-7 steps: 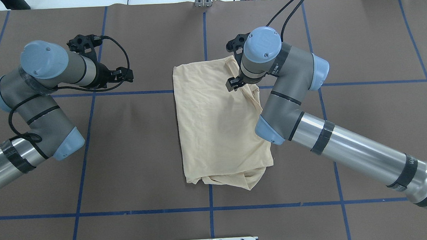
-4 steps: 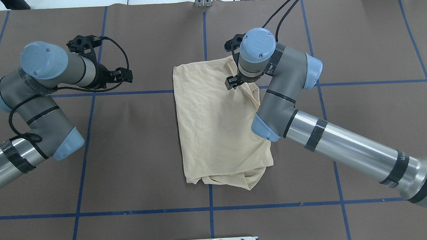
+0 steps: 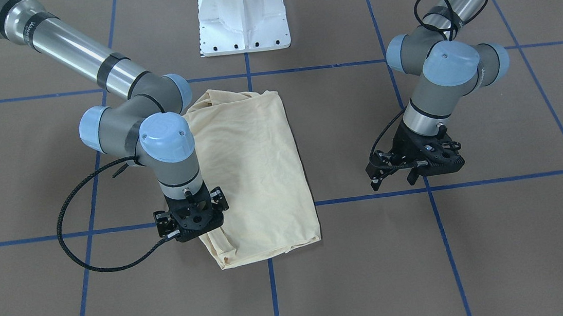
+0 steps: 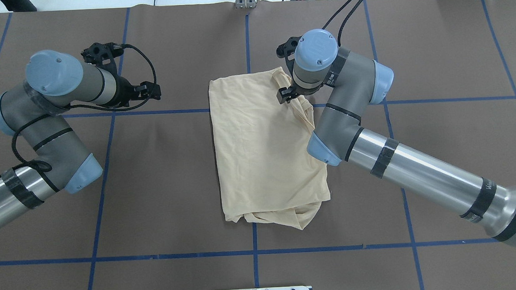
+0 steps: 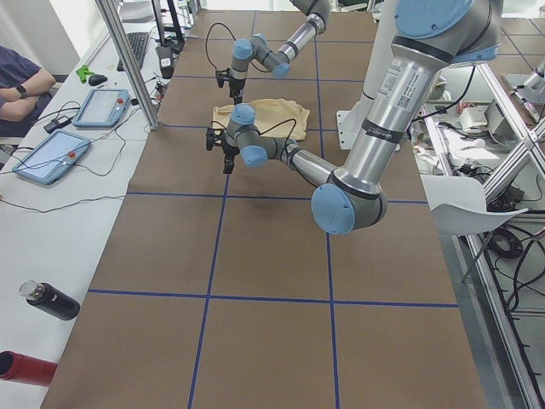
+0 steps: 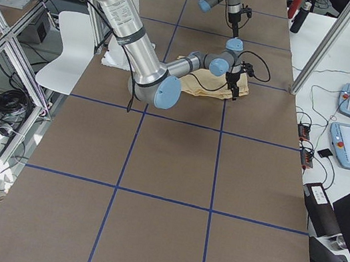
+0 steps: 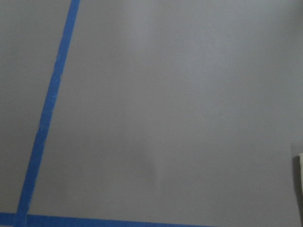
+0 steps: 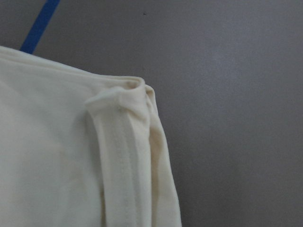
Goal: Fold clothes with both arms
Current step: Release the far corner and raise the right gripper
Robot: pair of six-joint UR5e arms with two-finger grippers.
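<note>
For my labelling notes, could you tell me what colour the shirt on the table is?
The shirt is pale cream-yellow, clearest in the overhead exterior view.

A brown matte table cover (image 4: pixel 177 187) is divided into a grid by blue tape lines (image 4: pixel 247 36). A white metal pedestal base (image 3: pixel 242 14) is set at the middle of one long edge of the table. A white bench (image 5: pixel 34 247) is placed along the table's opposite long edge. On it a farther light-blue-framed screen (image 5: pixel 106 107) and a nearer light-blue-framed screen (image 5: pixel 49 158) are laid flat. A black bottle (image 5: pixel 51 301) and a red cylinder (image 5: pixel 21 368) are laid on their sides. A silver aluminium post (image 5: pixel 128 64) is stood at that table edge. A person's folded forearms (image 5: pixel 30 85) are seen beyond the bench.
</note>
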